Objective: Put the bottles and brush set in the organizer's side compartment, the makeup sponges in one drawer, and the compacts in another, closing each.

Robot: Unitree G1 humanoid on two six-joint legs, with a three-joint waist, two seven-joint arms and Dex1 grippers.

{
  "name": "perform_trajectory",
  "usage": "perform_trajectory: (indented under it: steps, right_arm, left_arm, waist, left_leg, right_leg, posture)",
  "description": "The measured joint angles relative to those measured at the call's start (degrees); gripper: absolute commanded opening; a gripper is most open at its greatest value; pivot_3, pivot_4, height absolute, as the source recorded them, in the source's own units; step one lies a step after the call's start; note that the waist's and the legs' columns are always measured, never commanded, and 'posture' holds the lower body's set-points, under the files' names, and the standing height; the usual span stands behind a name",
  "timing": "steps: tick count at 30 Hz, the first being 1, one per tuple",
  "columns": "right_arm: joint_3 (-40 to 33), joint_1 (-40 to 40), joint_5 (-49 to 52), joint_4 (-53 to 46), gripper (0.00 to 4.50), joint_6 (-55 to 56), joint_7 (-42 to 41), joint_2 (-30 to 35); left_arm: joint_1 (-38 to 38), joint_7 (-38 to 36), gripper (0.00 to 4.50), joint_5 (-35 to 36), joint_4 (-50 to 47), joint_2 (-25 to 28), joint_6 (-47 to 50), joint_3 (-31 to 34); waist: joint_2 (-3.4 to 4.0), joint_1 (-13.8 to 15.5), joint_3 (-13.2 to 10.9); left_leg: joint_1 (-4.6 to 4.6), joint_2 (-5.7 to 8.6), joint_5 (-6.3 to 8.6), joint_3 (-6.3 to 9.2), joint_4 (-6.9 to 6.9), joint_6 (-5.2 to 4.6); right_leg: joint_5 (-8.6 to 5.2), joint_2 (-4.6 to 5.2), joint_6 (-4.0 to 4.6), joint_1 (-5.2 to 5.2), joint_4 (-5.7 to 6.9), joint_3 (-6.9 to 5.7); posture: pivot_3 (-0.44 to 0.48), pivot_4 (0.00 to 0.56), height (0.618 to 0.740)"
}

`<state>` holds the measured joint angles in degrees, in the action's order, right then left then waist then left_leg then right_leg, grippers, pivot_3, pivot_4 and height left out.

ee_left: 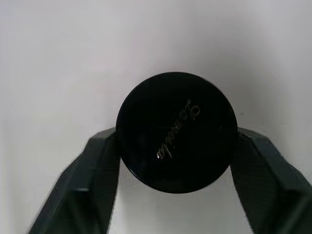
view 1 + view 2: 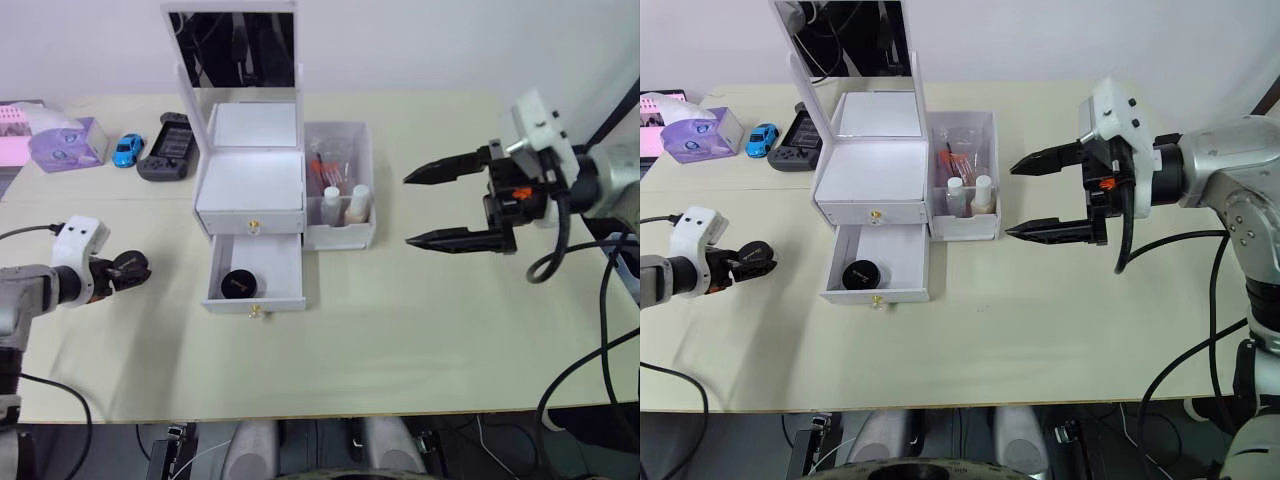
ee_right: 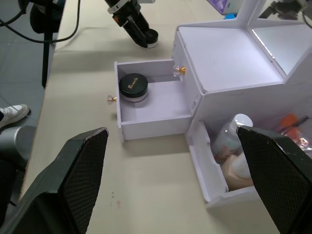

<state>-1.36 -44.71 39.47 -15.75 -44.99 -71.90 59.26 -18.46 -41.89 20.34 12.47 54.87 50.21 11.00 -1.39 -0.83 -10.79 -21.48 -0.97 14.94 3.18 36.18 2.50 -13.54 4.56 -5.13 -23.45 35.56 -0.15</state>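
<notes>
Gripping a black compact [image 1: 176, 131] in my left pincer [image 2: 128, 268], at nine o'clock of the open drawer [image 2: 256, 272]; right pincer [image 2: 450, 205] gapes wide, empty.

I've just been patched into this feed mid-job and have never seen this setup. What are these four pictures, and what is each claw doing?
It is a two-armed robot at a pale table. The two wide pictures come from cameras in its head, looking down; the other two come from cameras on its wrists.

The left gripper is shut on a round black compact, which the left wrist picture shows close up between the black fingers. The right gripper hangs open above the table, holding nothing.

In the middle stands the white organizer with its mirror up. Its lower drawer is pulled out with another black compact inside; the upper drawer is shut. The side compartment holds the two bottles and the brush set.

At the far left lie a purple box, a blue toy car and a dark game controller.
</notes>
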Motion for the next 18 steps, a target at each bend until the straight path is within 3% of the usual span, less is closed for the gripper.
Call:
perform_trajectory:
  steps: [10,14,18]
  right_arm:
    - [0.2,-1.1,-1.1,2.9,4.5,1.7,-2.7,0.6]
    - [0.5,-1.6,-2.0,4.0,4.5,2.2,-3.2,0.5]
    - [0.8,-1.9,-2.7,4.8,4.5,3.2,-3.5,0.4]
  left_arm:
    - [-4.7,-1.0,2.67,-0.9,1.3,-0.3,-4.4,0.2]
    - [-7.1,-5.3,2.67,0.5,-0.7,0.2,-9.1,1.7]
    - [-9.3,-12.9,2.67,5.7,-8.5,1.5,-11.8,3.7]
  waist:
    - [0.0,0.0,0.0]
    - [-0.01,0.0,0.0]
    - [0.0,0.0,0.0]
  left_leg:
    - [-0.02,0.0,0.0,0.0,0.0,0.0]
    - [-0.03,0.0,0.0,0.0,0.0,0.0]
    - [-0.06,0.01,0.0,-0.03,-0.01,0.01]
  right_leg:
    - [0.01,0.0,-0.02,0.0,-0.02,0.0]
    - [0.01,0.0,-0.02,-0.01,-0.02,0.0]
    - [0.01,0.02,-0.02,0.0,-0.11,0.0]
  posture:
    - [0.0,0.15,0.74]
    - [0.0,0.15,0.74]
    - [0.0,0.15,0.74]
